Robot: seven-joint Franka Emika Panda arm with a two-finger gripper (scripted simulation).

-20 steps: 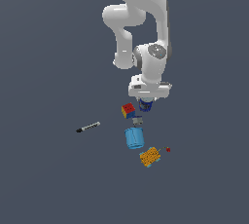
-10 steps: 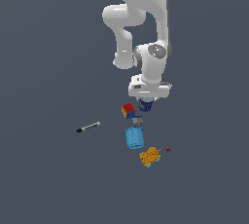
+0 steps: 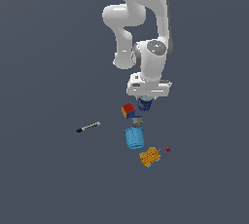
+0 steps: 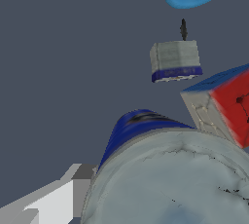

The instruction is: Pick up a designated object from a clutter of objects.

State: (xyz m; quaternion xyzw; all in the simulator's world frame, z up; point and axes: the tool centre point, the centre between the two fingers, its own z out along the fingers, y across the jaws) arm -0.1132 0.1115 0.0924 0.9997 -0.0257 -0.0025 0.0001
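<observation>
Dark blue can (image 3: 144, 103): small cylinder, glossy blue wall, dull silver-grey top with a rough, cracked-looking texture in the wrist view (image 4: 170, 179). It sits directly under the white arm's tool (image 3: 146, 102), at the edge of the clutter, just beside the cube. Label patch not legible in either view.

Tool: one white finger (image 4: 53, 201) shows against the can's side in the wrist view; the other finger is out of sight. Cannot tell whether the tool is clamped on the can or only straddling it.

Cube (image 3: 128, 110): red, blue and yellow faces, sharp edges; the wrist view shows a red face and a pale face with faint line markings (image 4: 226, 106).

Grey piece (image 3: 137, 120): tiny block, pale matte top, dark blue band along one edge; any writing on the band is too blurred to read (image 4: 175, 60).

Sky-blue cup (image 3: 134, 138): smooth, open-rimmed, lying near the grey piece.

Orange patterned box (image 3: 150, 157): flat, speckled orange and yellow; a small red speck (image 3: 168, 149) lies near it.

Marker (image 3: 88, 127): thin, black tip, white barrel, well apart from the rest on the dark grey bench (image 3: 48, 179).
</observation>
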